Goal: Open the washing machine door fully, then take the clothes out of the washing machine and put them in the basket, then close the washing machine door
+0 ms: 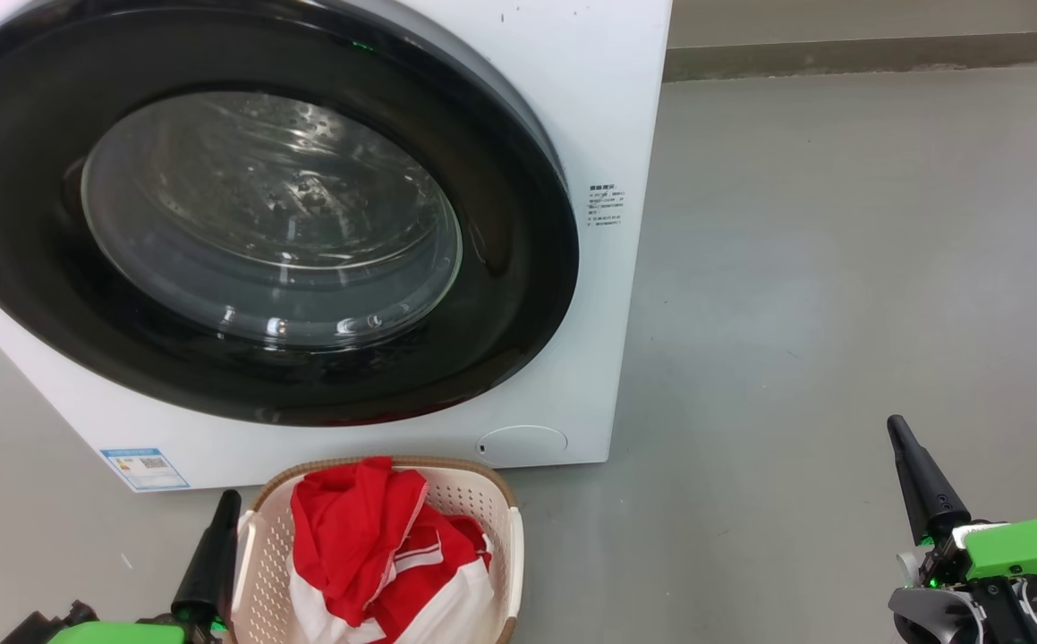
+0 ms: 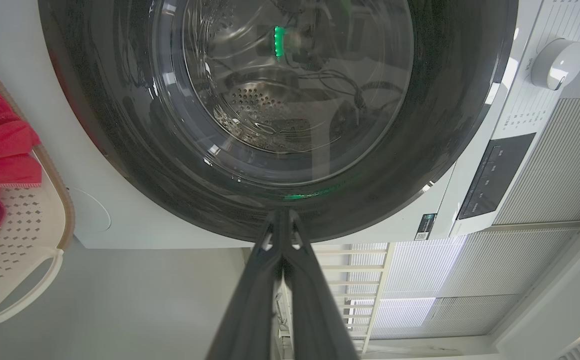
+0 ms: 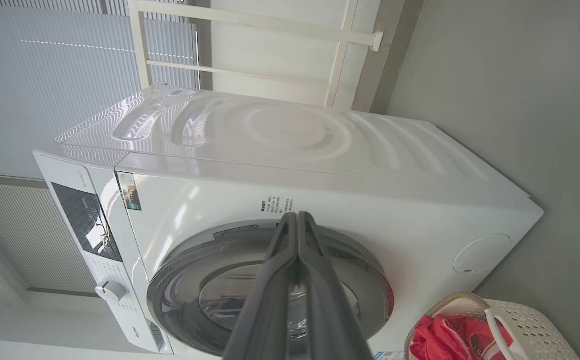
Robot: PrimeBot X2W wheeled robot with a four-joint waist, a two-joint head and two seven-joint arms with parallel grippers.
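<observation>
Grey floor (image 1: 840, 268) is taken up by the washing machine (image 1: 612, 107), its washing machine door (image 1: 522, 286) seen shut. The clothes (image 1: 357, 528) are piled in the basket (image 1: 469, 501), set just before the machine's lower front edge. Both the left gripper (image 1: 228, 503), beside the basket, and the right gripper (image 1: 896, 431) are seen pressed closed, empty.

One washing machine (image 1: 612, 107), one door (image 1: 518, 268), one basket (image 1: 502, 537) at six o'clock, one heap of clothes (image 1: 348, 528) and two grippers, left gripper (image 1: 230, 498) and right gripper (image 1: 896, 426), are counted.
</observation>
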